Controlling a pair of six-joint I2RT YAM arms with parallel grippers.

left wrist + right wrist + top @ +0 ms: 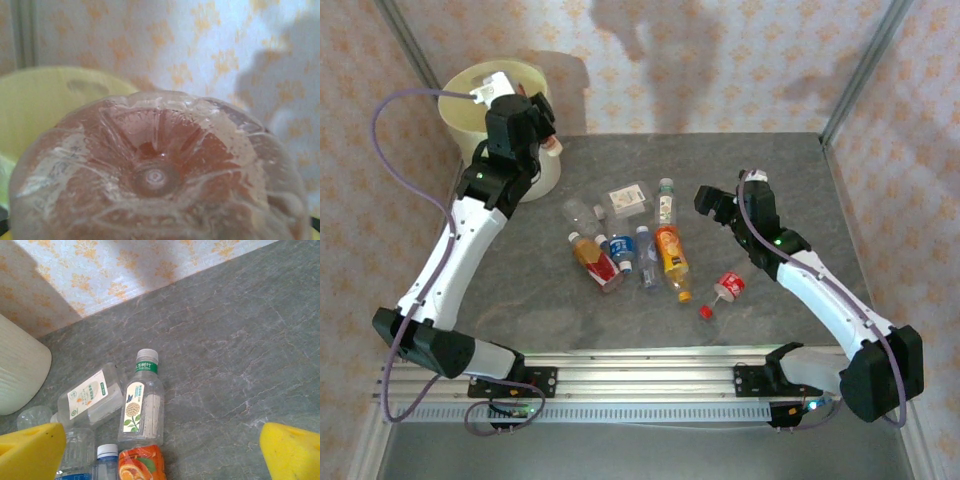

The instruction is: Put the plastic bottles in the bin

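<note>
- Nearest my bases, a small clear plastic bottle with a red label (730, 287) and a red screw cap lies on its side on the grey marbled table.
- At mid-table, four clear plastic bottles lie side by side, close together. From left to right they are a red-labelled bottle of reddish drink (599, 263), a short blue-labelled bottle (622, 249), a slim blue-labelled bottle (647, 262) and an orange-labelled bottle (670, 253).
- Just beyond them lie a white-capped clear bottle with a white-and-green label (666, 205), a squarish clear bottle with a white label (628, 200) and a plain clear bottle (582, 212).
- My right pincer (712, 205) hovers just right of the white-capped bottle with its jaws spread wide. Its yellow fingertips (30, 450) stand far apart at the wrist view's lower corners, and they grip nothing.
- My left pincer (542, 135), far left, is clamped tight on a clear ribbed plastic bottle with a reddish tint (155, 175). The bottle's moulded base faces the wrist camera.
- Farthest away, the large pale yellow-cream round plastic bin (550, 180) stands at the far-left corner against the patterned wallpaper (720, 60).
- The held bottle sits at the bin's right rim. I cannot tell whether it is over the opening.
</note>
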